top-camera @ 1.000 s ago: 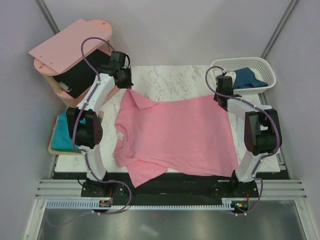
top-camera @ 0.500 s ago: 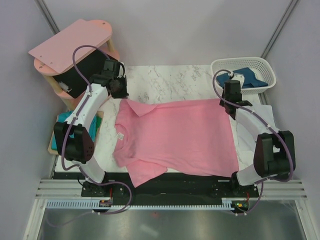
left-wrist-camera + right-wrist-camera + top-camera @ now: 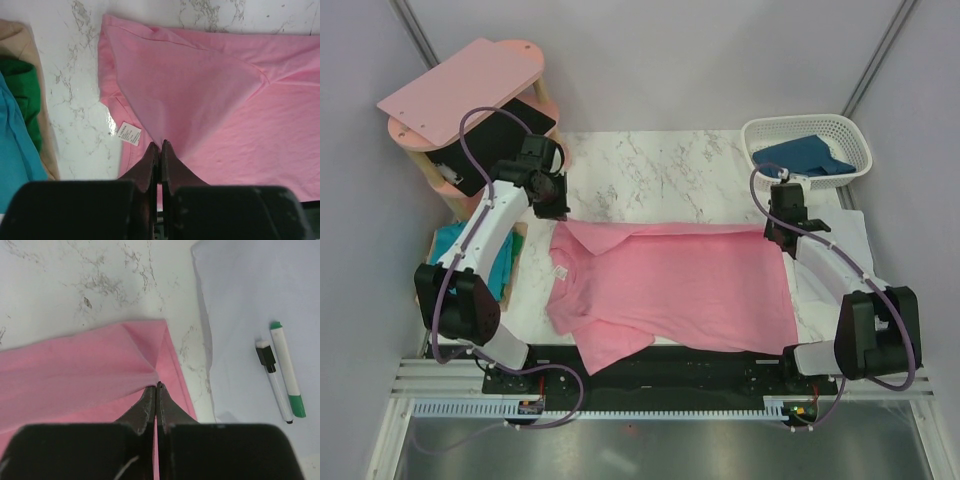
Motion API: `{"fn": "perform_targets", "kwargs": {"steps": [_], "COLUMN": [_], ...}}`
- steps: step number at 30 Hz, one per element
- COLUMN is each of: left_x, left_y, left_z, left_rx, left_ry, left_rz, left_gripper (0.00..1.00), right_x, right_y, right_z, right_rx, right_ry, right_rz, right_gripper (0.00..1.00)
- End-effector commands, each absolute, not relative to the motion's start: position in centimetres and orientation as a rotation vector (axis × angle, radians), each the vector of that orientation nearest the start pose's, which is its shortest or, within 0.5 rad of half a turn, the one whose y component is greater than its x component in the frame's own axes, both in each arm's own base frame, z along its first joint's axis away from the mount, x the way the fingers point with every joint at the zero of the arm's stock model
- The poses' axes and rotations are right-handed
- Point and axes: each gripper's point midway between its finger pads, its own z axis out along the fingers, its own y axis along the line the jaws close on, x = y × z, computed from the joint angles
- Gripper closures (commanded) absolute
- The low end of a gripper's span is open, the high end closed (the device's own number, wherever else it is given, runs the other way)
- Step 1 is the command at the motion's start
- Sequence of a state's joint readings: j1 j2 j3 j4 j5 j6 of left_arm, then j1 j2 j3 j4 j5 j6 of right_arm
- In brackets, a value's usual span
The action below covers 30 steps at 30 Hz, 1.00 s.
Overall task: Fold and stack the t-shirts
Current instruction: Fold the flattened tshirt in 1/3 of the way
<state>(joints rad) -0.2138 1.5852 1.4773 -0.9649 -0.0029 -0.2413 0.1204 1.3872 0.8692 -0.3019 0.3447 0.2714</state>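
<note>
Since a second ago the left gripper (image 3: 552, 205) and right gripper (image 3: 775, 226), both clenched on the pink t-shirt (image 3: 680, 285) far edge, have dragged it away from the basket (image 3: 807, 128). Shirt lies on worktop (image 3: 660, 170) left of basket; first fold looks underway.

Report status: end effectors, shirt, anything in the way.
Both shut on pink shirt: left end effector far-left corner, right end effector far-right corner. Far edge lifted, folded partway nearward. Two markers on paper beside right, off the shirt.
</note>
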Motion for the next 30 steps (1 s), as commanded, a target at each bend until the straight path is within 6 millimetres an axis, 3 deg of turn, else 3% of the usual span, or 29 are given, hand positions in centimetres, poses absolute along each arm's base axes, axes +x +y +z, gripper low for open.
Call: {"fn": "perform_targets", "kwargs": {"steps": [1, 7, 13, 14, 15, 16, 17, 18, 19, 20, 22, 26, 30], "left_x": [32.8, 31.2, 29.2, 28.9, 28.3, 28.0, 27.5, 27.1, 26.8, 26.7, 26.7, 28.1, 31.1], "left_y": [-8.1, -7.7, -7.3, -7.3, -7.1, -7.1, -7.4, -7.2, -7.0, -6.5, -6.3, -6.5, -7.7], "left_z": [19.4, 19.0, 17.3, 17.0, 16.4, 16.1, 15.8, 15.4, 15.3, 15.3, 15.7, 16.8, 17.4], "left_rx": [-0.038, -0.036, -0.058, -0.059, -0.065, -0.074, -0.072, -0.076, -0.088, -0.097, -0.113, -0.134, -0.136], "left_ry": [2.639, 2.685, 2.761, 2.771, 2.79, 2.801, 2.815, 2.826, 2.831, 2.825, 2.804, 2.756, 2.722], "left_rz": [-0.15, -0.136, -0.119, -0.117, -0.112, -0.11, -0.135, -0.121, -0.114, -0.073, -0.06, -0.069, -0.121], "left_gripper": [0.98, 0.98, 0.98, 0.97, 0.94, 0.81, 0.7, 0.6, 0.36, 0.17, 0.04, 0.03, 0.02], "right_x": [34.1, 32.4, 30.3, 30.0, 29.6, 29.4, 29.2, 29.1, 29.2, 29.3, 29.8, 31.6, 33.2], "right_y": [-0.7, -1.1, -0.2, 0.2, 0.4, 0.7, 1.3, 1.5, 1.6, 1.7, 1.7, 1.4, 0.9], "right_z": [10.6, 9.5, 6.4, 5.9, 5.3, 4.9, 4.6, 4.6, 4.8, 5.1, 6.4, 8.9, 8.9], "right_rx": [0.394, 0.434, 0.438, 0.436, 0.432, 0.431, 0.425, 0.429, 0.431, 0.43, 0.435, 0.433, 0.443], "right_ry": [2.298, 2.335, 2.448, 2.472, 2.492, 2.507, 2.522, 2.522, 2.512, 2.498, 2.445, 2.346, 2.323], "right_rz": [-0.202, -0.221, -0.179, -0.161, -0.146, -0.129, -0.086, -0.067, -0.058, -0.041, -0.029, -0.028, -0.07], "right_gripper": [1.0, 1.0, 1.0, 0.98, 0.79, 0.66, 0.36, 0.2, 0.06, 0.02, 0.02, 0.02, 0.02]}}
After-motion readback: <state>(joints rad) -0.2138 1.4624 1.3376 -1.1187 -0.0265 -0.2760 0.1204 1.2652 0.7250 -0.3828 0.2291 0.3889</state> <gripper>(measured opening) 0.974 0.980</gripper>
